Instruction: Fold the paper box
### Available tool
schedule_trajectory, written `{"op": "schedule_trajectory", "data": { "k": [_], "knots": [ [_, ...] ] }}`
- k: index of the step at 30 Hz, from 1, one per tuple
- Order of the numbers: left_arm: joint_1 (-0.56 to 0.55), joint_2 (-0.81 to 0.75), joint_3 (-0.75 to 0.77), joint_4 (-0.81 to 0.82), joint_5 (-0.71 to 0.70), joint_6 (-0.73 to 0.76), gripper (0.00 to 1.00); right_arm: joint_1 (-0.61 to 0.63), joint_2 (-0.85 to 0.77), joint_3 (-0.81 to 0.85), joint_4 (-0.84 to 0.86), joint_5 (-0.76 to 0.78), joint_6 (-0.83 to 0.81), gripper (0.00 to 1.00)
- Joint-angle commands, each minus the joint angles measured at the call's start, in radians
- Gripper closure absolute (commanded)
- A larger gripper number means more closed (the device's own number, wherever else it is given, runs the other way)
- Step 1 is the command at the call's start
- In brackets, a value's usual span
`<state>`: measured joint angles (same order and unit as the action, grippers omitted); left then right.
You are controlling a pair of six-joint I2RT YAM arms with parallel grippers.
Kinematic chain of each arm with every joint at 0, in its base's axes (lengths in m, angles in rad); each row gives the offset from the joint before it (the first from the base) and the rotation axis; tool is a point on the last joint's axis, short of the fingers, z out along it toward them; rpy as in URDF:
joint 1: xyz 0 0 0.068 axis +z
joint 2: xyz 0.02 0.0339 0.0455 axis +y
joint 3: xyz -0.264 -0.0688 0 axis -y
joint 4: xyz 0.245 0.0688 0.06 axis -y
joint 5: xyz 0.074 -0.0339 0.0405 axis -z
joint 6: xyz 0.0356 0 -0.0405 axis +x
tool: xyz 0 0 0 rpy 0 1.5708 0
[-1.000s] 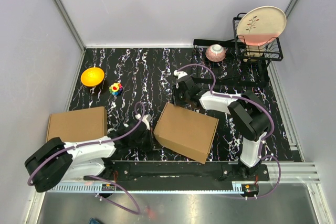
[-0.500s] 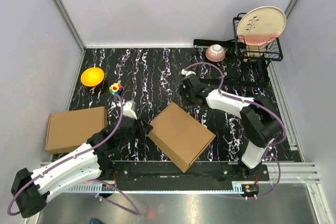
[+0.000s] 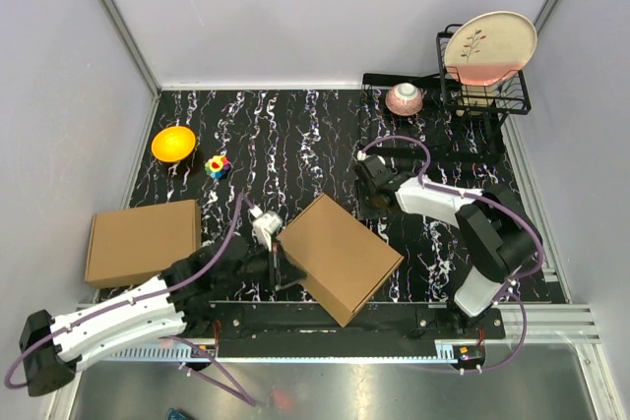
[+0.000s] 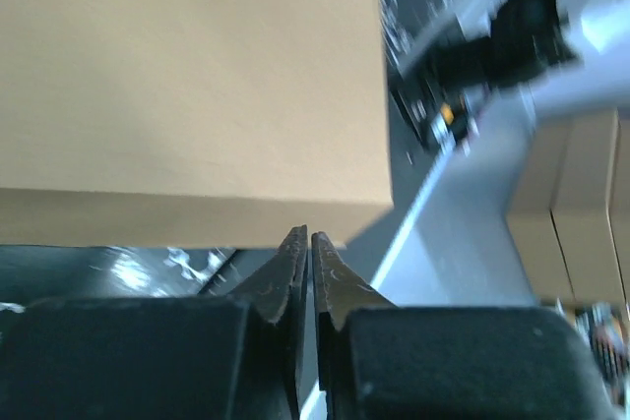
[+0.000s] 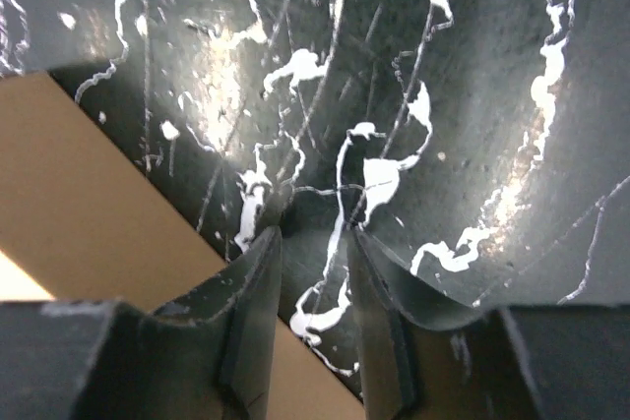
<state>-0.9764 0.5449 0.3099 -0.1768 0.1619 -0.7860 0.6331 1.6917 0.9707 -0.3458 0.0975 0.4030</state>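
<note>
Bracing the paper box, closed and skewed at near centre, with the left gripper, jaws pressed together at its left edge, seemingly to square it. Holding the right gripper slightly parted and empty, just off the middle of its far right edge. Counting two cartons, the second carton at left; two bowls, orange bowl and pink bowl; one plate; one toy.

Overhead plus two wrist close-ups.
Top camera sits high at the near side, looking down on everything; wrist cameras are very close in; all three share the paper box.
</note>
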Motion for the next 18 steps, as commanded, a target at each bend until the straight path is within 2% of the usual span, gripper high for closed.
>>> {"op": "schedule_trajectory", "data": {
  "k": [1, 4, 9, 13, 16, 18],
  "knots": [
    [-0.120, 0.026, -0.052, 0.137, 0.153, 0.007, 0.96, 0.000, -0.052, -0.049, -0.007, 0.025, 0.039, 0.60],
    [-0.177, 0.111, -0.083, 0.249, 0.188, -0.005, 1.00, 0.000, -0.053, -0.082, 0.004, 0.030, 0.051, 0.61],
    [-0.277, 0.202, -0.087, 0.307, 0.189, -0.034, 1.00, 0.000, -0.052, -0.093, 0.002, 0.031, 0.049, 0.61],
    [-0.390, 0.253, -0.104, 0.376, 0.124, -0.038, 1.00, 0.000, -0.043, -0.093, 0.005, 0.031, 0.053, 0.61],
    [-0.409, 0.383, -0.068, 0.500, 0.087, -0.019, 1.00, 0.000, -0.029, -0.093, 0.011, 0.010, 0.071, 0.61],
    [-0.427, 0.501, -0.025, 0.526, 0.056, 0.016, 1.00, 0.002, -0.027, -0.098, 0.018, -0.014, 0.092, 0.61]
  ]
}}
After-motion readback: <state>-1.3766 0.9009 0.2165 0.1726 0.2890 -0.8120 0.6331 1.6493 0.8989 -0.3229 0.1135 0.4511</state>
